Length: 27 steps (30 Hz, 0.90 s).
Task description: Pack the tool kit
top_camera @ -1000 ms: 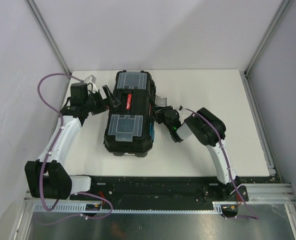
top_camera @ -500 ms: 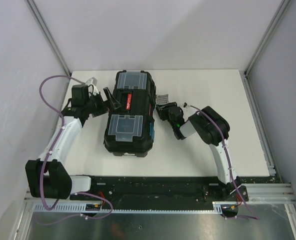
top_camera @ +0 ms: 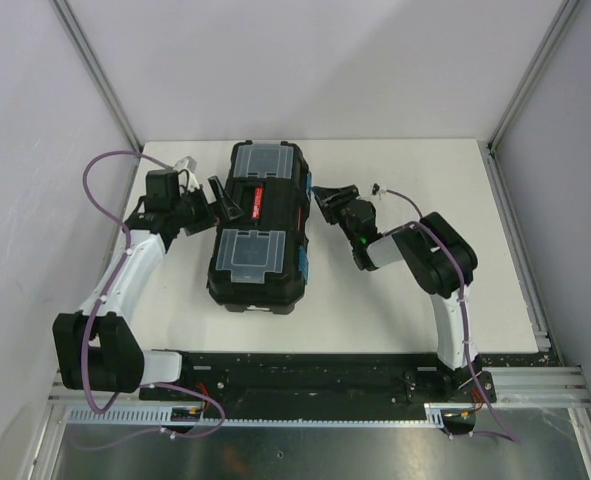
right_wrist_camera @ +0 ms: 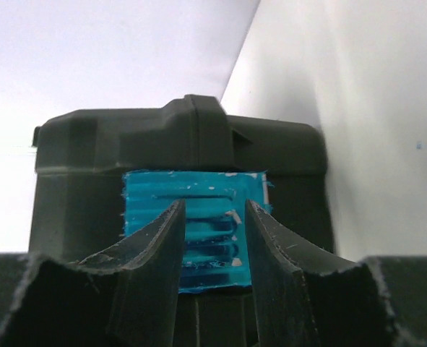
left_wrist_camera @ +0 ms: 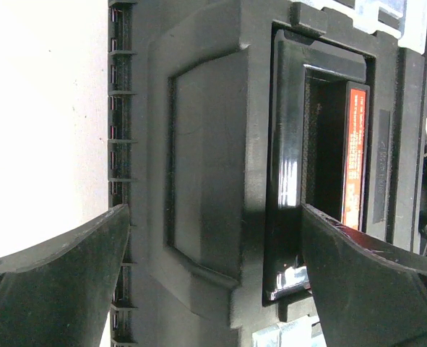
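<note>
Toolbox (top_camera: 260, 228), black, lying left of table centre, its long axis running near to far; two clear lid compartments, red-marked handle (top_camera: 257, 203). Left gripper (top_camera: 218, 200) sits beside its left flank, right gripper (top_camera: 327, 197) just off its right.

Left wrist: jaws spread wide, facing the handle.

Right wrist: fingers part-open, empty, framing a blue latch (right_wrist_camera: 199, 191).

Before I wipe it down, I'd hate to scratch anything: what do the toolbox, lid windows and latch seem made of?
Toolbox: black moulded plastic, slightly glossy, judging by its ribs and soft highlights. Lid windows: probably clear plastic, see-through with glare. Latch: blue plastic, ridged, edges scuffed whitish.
</note>
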Tool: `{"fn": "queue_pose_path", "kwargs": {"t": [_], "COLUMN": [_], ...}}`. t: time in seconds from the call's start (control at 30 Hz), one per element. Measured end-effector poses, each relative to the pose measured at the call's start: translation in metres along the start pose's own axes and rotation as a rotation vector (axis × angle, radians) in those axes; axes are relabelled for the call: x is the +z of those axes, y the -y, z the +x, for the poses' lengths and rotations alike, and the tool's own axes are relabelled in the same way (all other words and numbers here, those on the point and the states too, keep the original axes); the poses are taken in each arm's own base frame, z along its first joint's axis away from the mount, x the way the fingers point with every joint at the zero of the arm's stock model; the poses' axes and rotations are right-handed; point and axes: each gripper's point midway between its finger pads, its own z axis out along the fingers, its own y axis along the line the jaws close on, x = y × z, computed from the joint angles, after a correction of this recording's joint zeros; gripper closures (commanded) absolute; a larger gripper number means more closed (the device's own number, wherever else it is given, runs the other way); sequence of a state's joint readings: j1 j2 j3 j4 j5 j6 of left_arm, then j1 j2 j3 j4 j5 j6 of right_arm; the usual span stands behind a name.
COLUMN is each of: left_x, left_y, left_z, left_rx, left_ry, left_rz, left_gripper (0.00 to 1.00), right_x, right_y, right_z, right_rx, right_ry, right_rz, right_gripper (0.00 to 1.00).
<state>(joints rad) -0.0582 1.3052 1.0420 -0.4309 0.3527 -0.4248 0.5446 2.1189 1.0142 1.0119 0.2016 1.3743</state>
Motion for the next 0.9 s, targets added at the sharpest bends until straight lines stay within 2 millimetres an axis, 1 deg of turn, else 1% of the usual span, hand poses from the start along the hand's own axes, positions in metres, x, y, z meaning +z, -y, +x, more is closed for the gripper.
{"fn": "queue_pose_path", "kwargs": {"t": [0.17,0.43,0.53,0.63,0.73,0.9], "left_x": [0.002,0.003,0.004,0.006,0.006,0.007], "left_y": [0.0,-0.001,-0.002,-0.003,-0.004,-0.004], "left_z": [0.001,0.002,0.003,0.003,0.003,0.003], "left_rx": [0.004,0.005,0.005,0.007,0.007,0.009], "left_ry": [-0.005,-0.009,-0.01,-0.005,-0.003,0.001], "left_rz": [0.003,0.007,0.006,0.006,0.007,0.015], "left_gripper": [0.01,0.01,0.01,0.01,0.01,0.01], "right_x": [0.005,0.01,0.013,0.015,0.016,0.017], "right_y": [-0.011,-0.012,-0.019,-0.029,-0.035,-0.034], "right_z": [0.004,0.004,0.007,0.012,0.016,0.02], "right_rx": [0.007,0.023,0.022,-0.003,-0.04,-0.085], "right_ry": [-0.036,-0.065,-0.08,-0.106,-0.127,-0.15], "right_rz": [-0.073,-0.124,-0.148,-0.18,-0.201,-0.202], "right_gripper": [0.57,0.54,0.53,0.5,0.5,0.52]}}
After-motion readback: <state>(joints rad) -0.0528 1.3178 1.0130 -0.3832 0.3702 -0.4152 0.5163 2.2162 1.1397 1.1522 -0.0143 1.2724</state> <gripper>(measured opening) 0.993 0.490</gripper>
